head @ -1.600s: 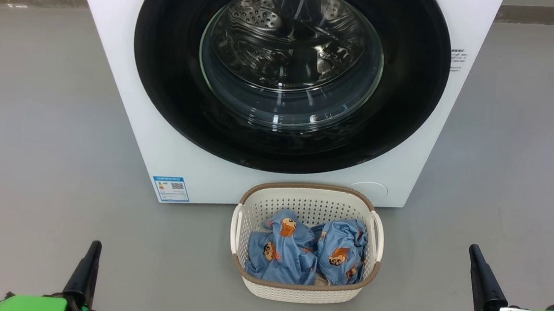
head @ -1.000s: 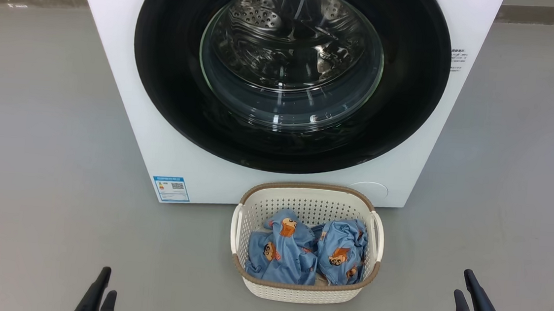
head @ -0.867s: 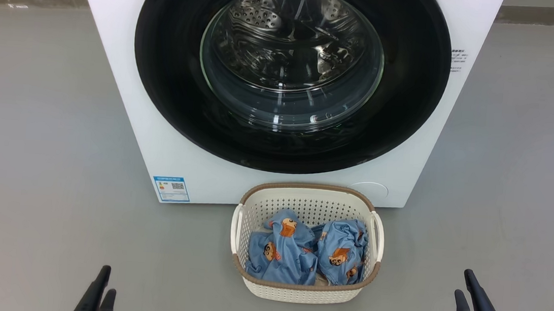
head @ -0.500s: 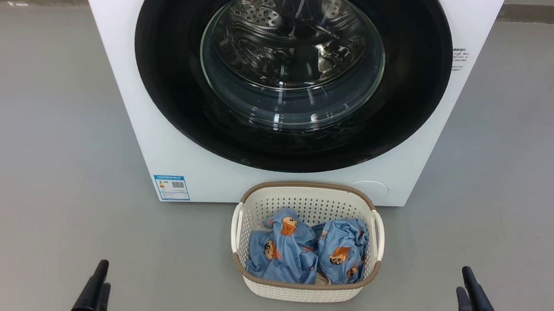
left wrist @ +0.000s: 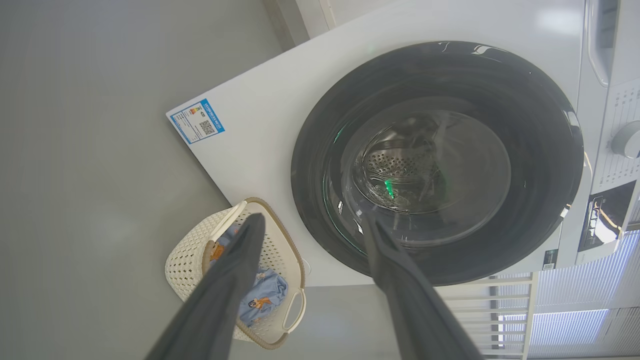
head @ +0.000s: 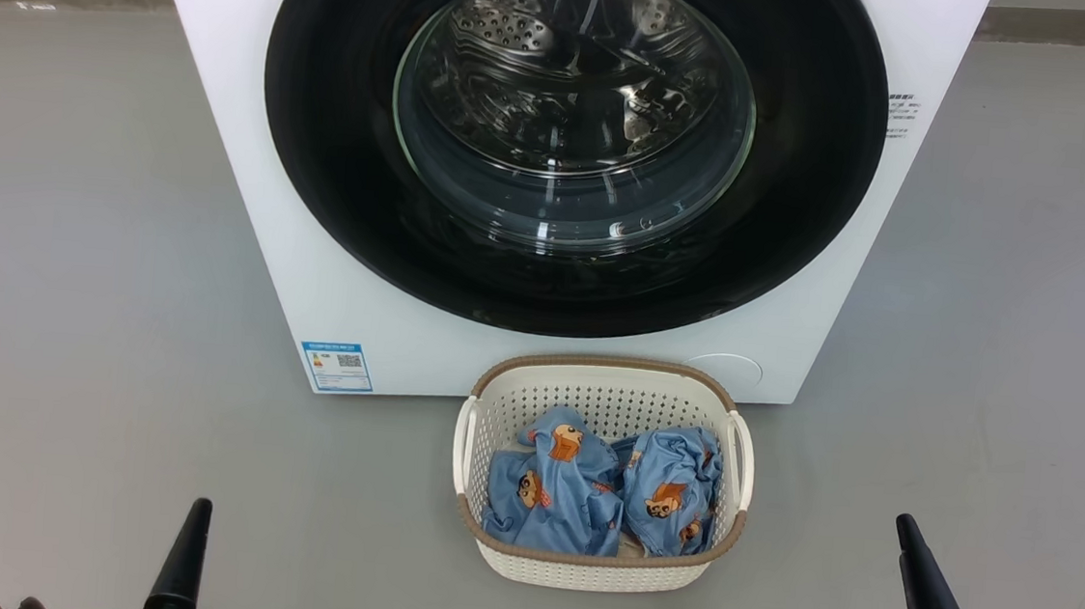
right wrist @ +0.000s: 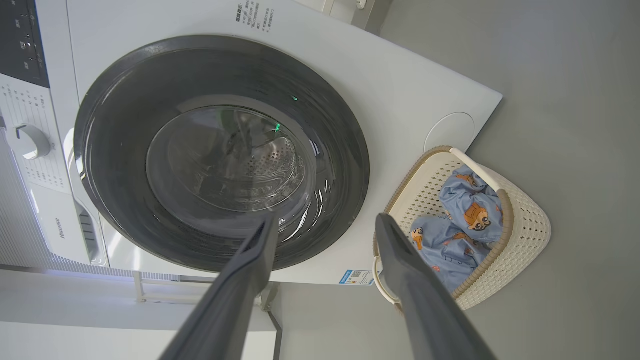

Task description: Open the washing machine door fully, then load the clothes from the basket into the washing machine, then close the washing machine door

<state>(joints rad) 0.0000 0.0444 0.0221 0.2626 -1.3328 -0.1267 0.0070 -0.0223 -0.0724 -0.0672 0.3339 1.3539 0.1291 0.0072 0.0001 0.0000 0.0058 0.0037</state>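
Washing machine door (head: pixel 320 181) shut flush on the front of the white washing machine (head: pixel 384 350) — glossy black rim, clear glass bowl with the perforated steel drum (head: pixel 516 31) seen through it. Blue label sticker (head: pixel 336 368) at the machine's lower left corner, round cover (head: pixel 726 369) at the lower right. Basket (head: pixel 580 569) sits on the grey floor (head: pixel 68 306) close in front of the machine, below the door. Clothes (head: pixel 551 499) bunched inside the basket: light blue fabric with orange-brown cartoon prints, two lumps side by side. A pale strip at their lower edge may be a beige piece — too little shows. Left gripper (left wrist: pixel 313 219) low at the left, well apart from the basket, fingers spread wide, nothing between them. Right gripper (right wrist: pixel 326 219) low at the right, also well apart from the basket, spread wide and empty, its fingers pointing toward the door and basket.
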